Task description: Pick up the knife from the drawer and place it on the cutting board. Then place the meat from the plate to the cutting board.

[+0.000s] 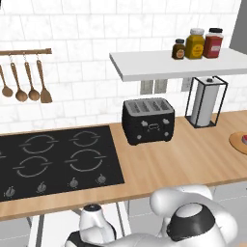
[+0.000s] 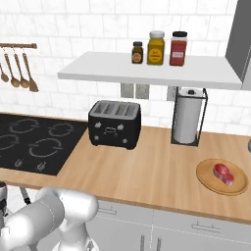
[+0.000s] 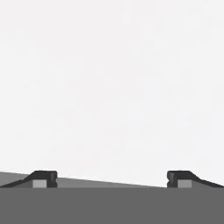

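The meat [image 2: 224, 174] lies on the plate [image 2: 208, 182] at the right end of the wooden surface [image 2: 147, 171], well apart from the pincer [image 3: 111, 179], which faces a blank white plane, fingertips [image 3: 43, 178] spread wide with nothing between them. In the left base view the plate [image 1: 239, 141] is cut off at the frame edge. The arm folds low below the surface's front edge.
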